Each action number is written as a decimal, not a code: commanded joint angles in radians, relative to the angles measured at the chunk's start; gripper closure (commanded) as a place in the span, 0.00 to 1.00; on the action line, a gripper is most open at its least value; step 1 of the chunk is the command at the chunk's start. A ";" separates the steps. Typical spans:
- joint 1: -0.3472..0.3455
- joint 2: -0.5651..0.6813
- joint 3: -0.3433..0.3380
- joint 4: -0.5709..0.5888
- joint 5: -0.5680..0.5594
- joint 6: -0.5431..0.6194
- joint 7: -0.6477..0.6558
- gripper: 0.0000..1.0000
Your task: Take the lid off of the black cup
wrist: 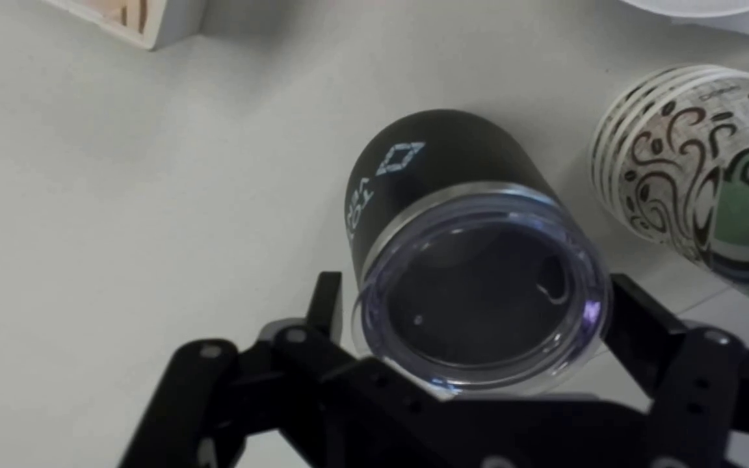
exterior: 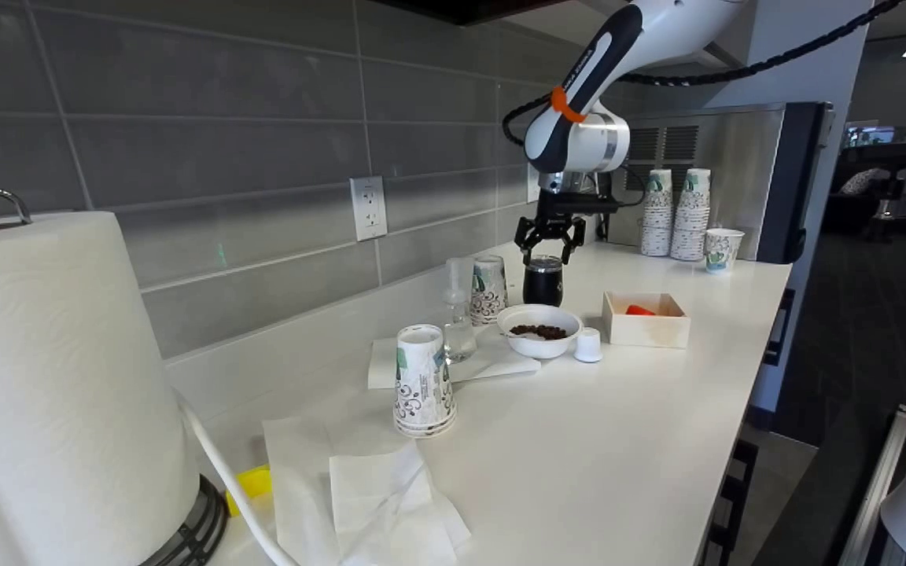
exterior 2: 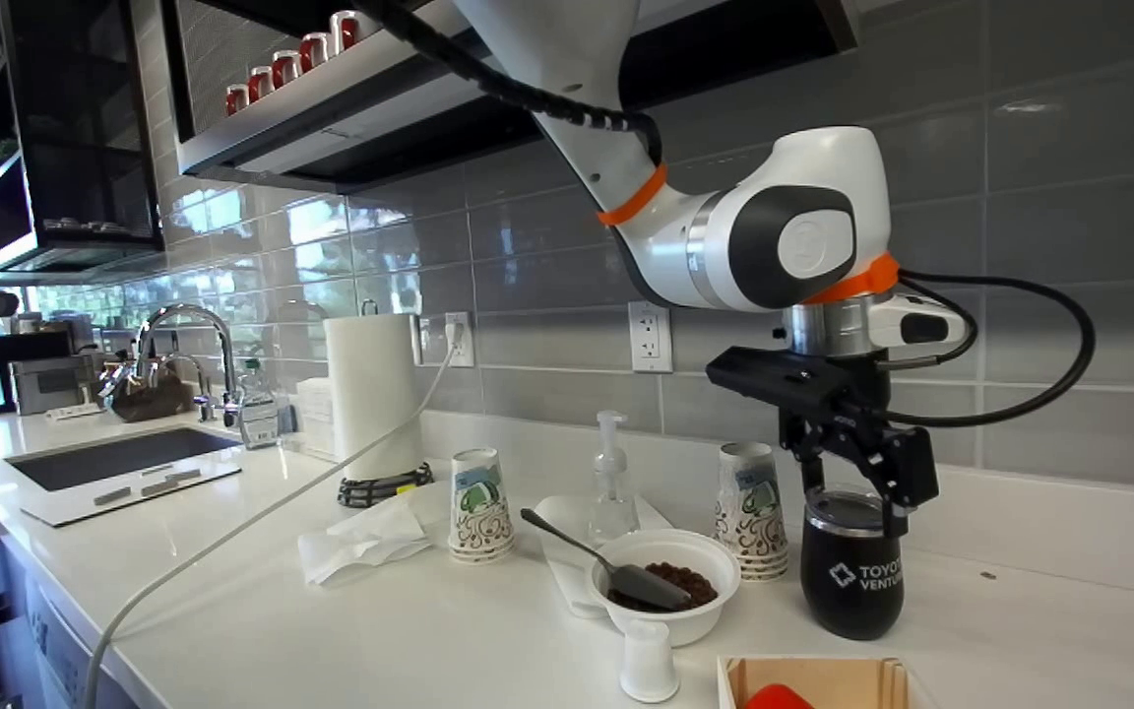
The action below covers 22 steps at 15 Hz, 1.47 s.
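The jaws stand apart, pointing down astride the lid [wrist: 478, 296], which sits on the rim of the black cup [exterior 2: 848, 583], nearer the back edge of the desk [exterior: 579, 440] than the front. The wrist view shows a gap on one side; whether the other side touches, I cannot tell. The cup is upright, long axis vertical, so the next move likely calls for closing, then lifting straight up.

Black cup [exterior 2: 852, 612], white letters [exterior 2: 879, 571] "TOYO" over "VENTU", white diamond-shaped sign [exterior 2: 842, 575] just beside them
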 commanded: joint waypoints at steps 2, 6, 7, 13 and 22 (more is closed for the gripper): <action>-0.001 0.013 -0.001 0.038 0.007 -0.029 0.005 0.00; -0.002 0.008 -0.001 0.042 0.008 -0.029 0.006 0.00; -0.001 0.009 -0.002 0.044 0.007 -0.029 0.007 0.00; -0.002 0.014 -0.001 0.043 0.008 -0.030 0.006 0.00; -0.007 0.010 0.003 0.037 0.018 -0.025 -0.001 0.34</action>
